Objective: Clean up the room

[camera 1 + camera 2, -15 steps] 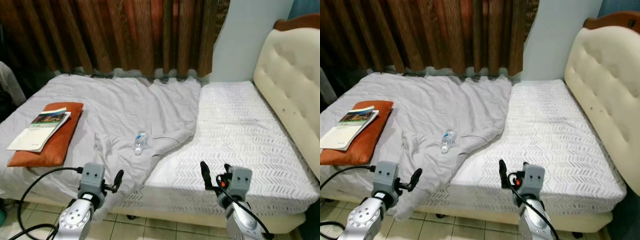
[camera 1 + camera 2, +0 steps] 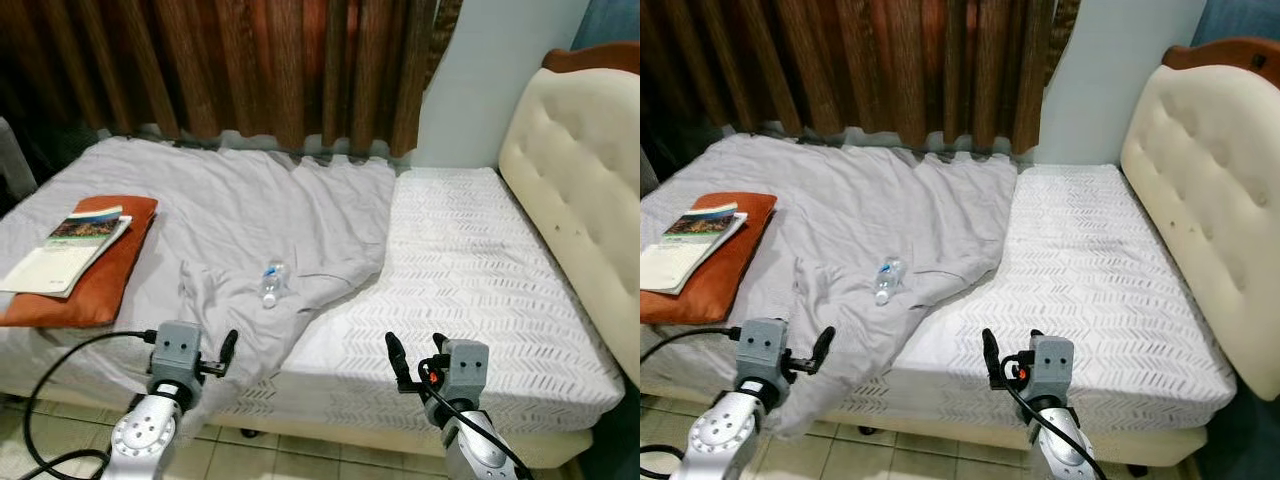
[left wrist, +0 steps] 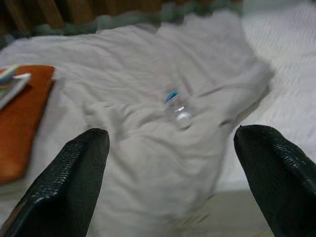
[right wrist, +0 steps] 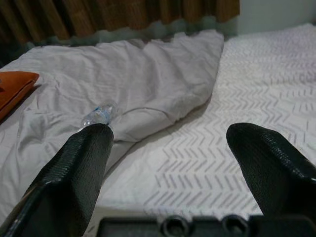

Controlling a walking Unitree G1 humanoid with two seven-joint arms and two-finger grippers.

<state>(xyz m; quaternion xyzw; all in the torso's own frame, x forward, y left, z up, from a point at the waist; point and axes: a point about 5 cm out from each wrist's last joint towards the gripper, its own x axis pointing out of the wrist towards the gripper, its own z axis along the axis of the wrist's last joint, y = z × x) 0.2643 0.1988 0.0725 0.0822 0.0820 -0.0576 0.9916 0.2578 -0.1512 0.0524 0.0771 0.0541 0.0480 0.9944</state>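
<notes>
Both claws, left (image 3: 168,163) and right (image 4: 173,163), hang wide apart and empty; plastic bottle (image 2: 272,283) at 12 o'clock on the bed (image 2: 480,270).

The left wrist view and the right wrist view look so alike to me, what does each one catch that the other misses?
Left wrist view alone: the booklet's corner lying on the orange cushion, and the blanket's edge hanging off the bed front. Right wrist view alone: a wide stretch of the white patterned mattress cover and the brown curtain. Both share the plastic water bottle on the rumpled grey blanket, seen beyond each gripper's open black fingers.
</notes>
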